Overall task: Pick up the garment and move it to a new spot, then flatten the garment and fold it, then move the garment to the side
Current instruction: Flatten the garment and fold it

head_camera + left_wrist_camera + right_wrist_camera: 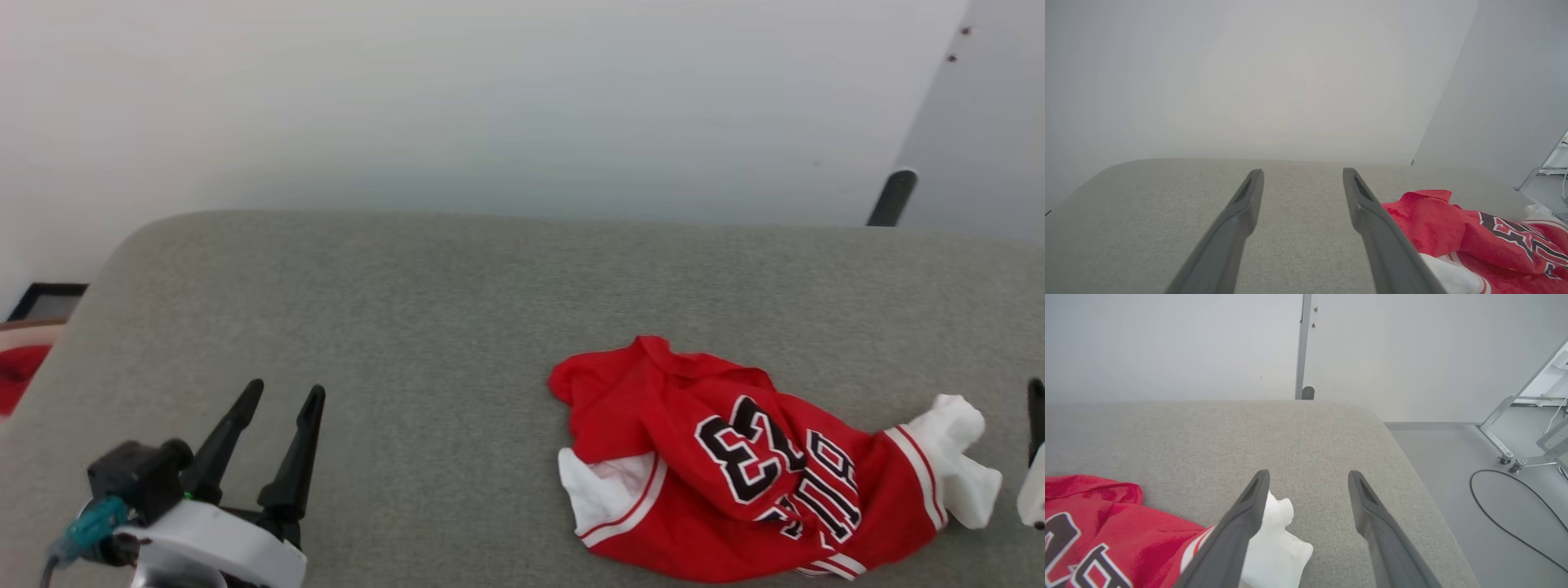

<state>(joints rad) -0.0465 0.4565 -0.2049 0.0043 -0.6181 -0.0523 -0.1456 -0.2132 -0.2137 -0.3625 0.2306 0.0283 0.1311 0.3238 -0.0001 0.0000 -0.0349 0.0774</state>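
The garment (735,465) is a red jersey with white sleeves and a black number print, lying crumpled on the grey cushioned surface (424,327) at the right. My left gripper (286,396) stands open at the lower left, well apart from the garment (1453,228), with nothing between its fingers. My right gripper (1308,479) is open above the surface, its left finger just over the garment's white sleeve (1278,543), nothing between the jaws. In the head view a dark fingertip (1035,412) of it shows at the right edge, beside the sleeve (955,457).
A pale wall runs behind the surface. Past the surface's right edge lie bare floor, a black cable (1506,522) and a metal frame on castors (1506,453). A dark post (891,198) stands at the back right. A red thing (20,371) shows at the far left.
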